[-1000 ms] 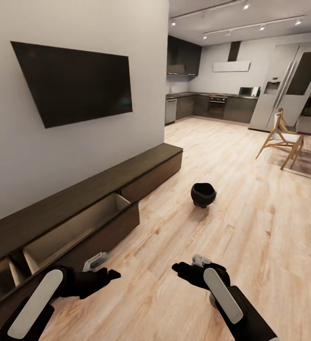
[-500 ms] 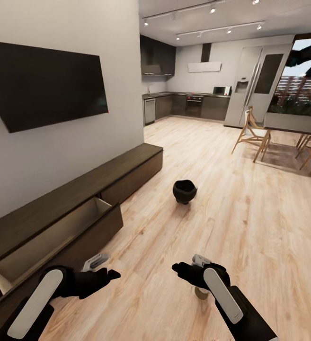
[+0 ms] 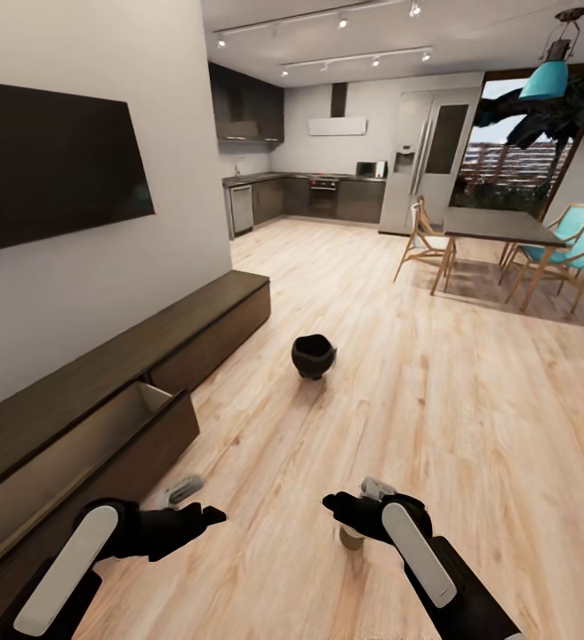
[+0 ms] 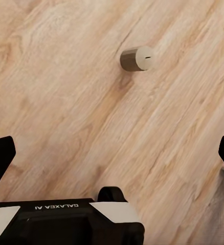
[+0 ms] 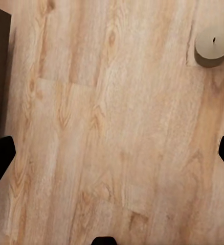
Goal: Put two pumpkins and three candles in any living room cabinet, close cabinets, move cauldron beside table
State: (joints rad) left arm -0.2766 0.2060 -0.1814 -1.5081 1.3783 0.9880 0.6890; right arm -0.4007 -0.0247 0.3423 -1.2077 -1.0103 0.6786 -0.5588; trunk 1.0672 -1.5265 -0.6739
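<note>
floor (image 3: 434,400) open; cauldron (image 3: 313,356) mid-path.

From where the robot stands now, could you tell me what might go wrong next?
A candle stands on the floor just under the right gripper, so driving on may knock it over. The cabinet has a drawer standing open beside the left gripper; a turn could clip it.

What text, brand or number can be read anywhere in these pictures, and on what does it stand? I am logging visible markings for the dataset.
"GALAXEA AI", white letters on the black wrist housing of the left arm; it appears upside down in the left wrist view.
The small microwave-like appliance on the grey kitchen counter is too small to read.
The short olive-beige candle on the wooden floor bears no lettering.
</note>
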